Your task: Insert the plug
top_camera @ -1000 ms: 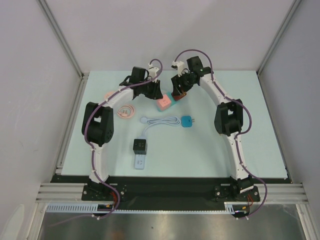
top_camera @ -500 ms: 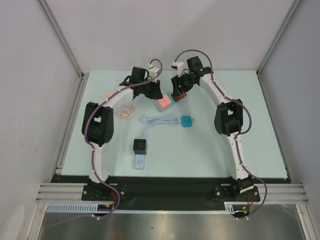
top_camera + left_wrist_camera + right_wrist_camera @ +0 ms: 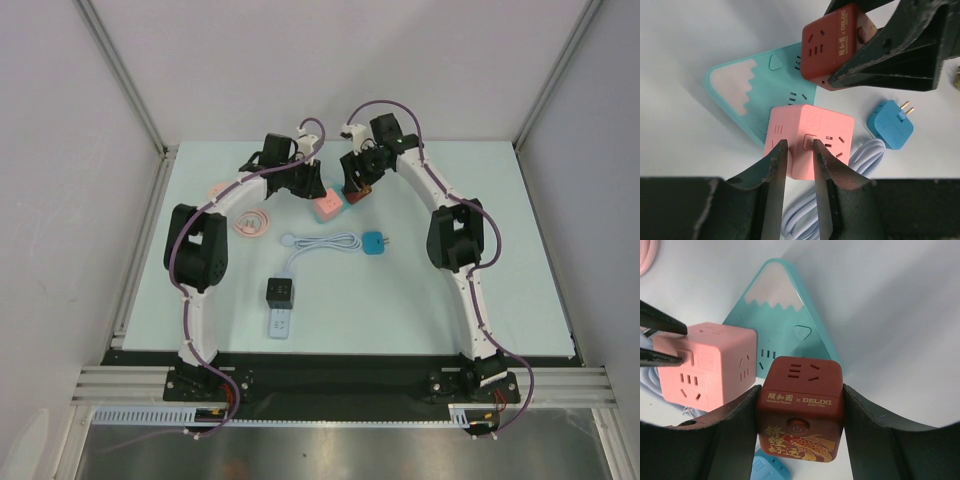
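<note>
- White walls with metal corner posts close in the cell on three sides.
- The pale green table is matte and flat. Both arms reach to its far middle.
- A teal mountain-shaped power strip lies flat there, its sockets facing up.
- The pink socket cube sits on one end of the strip. The left claw is narrow, with its tips against the cube's face. Whether it pinches anything I cannot tell; it looks to be steadying the cube.
- The red socket cube is clamped in the right claw and held above the strip, next to the pink cube. I take this as the piece being plugged in, though its prongs are hidden.
- Step in hand: lining up. The next move calls for squaring the prongs to a socket, then pressing straight in.
- A blue plug beside a white cable lies nearby, unheld.
</note>
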Action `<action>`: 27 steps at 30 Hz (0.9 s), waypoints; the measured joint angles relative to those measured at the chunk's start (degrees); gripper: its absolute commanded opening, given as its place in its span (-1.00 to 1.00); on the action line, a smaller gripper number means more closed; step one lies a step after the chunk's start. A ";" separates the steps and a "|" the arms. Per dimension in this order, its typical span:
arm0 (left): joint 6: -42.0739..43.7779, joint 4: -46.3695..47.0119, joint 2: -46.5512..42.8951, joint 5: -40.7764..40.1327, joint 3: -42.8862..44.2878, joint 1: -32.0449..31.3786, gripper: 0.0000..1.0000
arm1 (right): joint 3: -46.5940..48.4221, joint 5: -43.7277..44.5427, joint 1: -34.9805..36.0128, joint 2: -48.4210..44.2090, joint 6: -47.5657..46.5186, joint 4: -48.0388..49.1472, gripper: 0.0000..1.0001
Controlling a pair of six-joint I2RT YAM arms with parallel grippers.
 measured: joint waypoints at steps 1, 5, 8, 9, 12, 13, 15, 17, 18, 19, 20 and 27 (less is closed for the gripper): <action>0.00 0.13 0.07 0.11 0.00 0.00 -0.36 | 0.28 0.48 0.20 0.22 0.04 0.17 -1.00; -0.02 0.22 0.13 0.35 0.00 -0.04 -0.37 | 1.70 2.32 1.09 1.22 0.00 0.48 -1.00; -0.02 0.22 0.13 0.33 0.00 -0.07 -0.37 | 2.58 3.43 1.68 1.77 -0.09 0.68 -1.00; -0.02 0.22 0.13 0.31 0.00 -0.09 -0.37 | 2.78 3.63 1.77 1.95 -0.09 0.87 -1.00; -0.02 0.22 0.13 0.31 0.00 -0.09 -0.37 | 3.63 3.87 1.92 2.54 -0.07 1.03 -1.00; -0.02 0.22 0.13 0.28 0.00 -0.11 -0.37 | 4.31 3.87 1.95 2.93 -0.07 0.94 -1.00; -0.02 0.22 0.13 0.28 0.00 -0.11 -0.37 | 5.95 3.85 1.99 3.96 -0.04 0.81 -1.00; -0.02 0.20 0.13 0.28 0.00 -0.13 -0.37 | 6.51 3.85 2.05 4.44 -0.02 1.03 -1.00; -0.02 0.22 0.13 0.26 0.00 -0.13 -0.38 | 6.51 3.87 2.05 4.46 0.02 1.07 -1.00; -0.02 0.20 0.13 0.26 0.00 -0.13 -0.38 | 6.47 3.85 2.05 4.46 0.15 1.20 -1.00; -0.02 0.22 0.13 0.24 0.00 -0.13 -0.38 | 6.25 3.85 2.05 4.46 0.37 1.49 -1.00; -0.02 0.20 0.13 0.00 0.00 -0.13 -0.38 | -6.75 4.92 2.12 -1.33 3.54 12.63 -1.00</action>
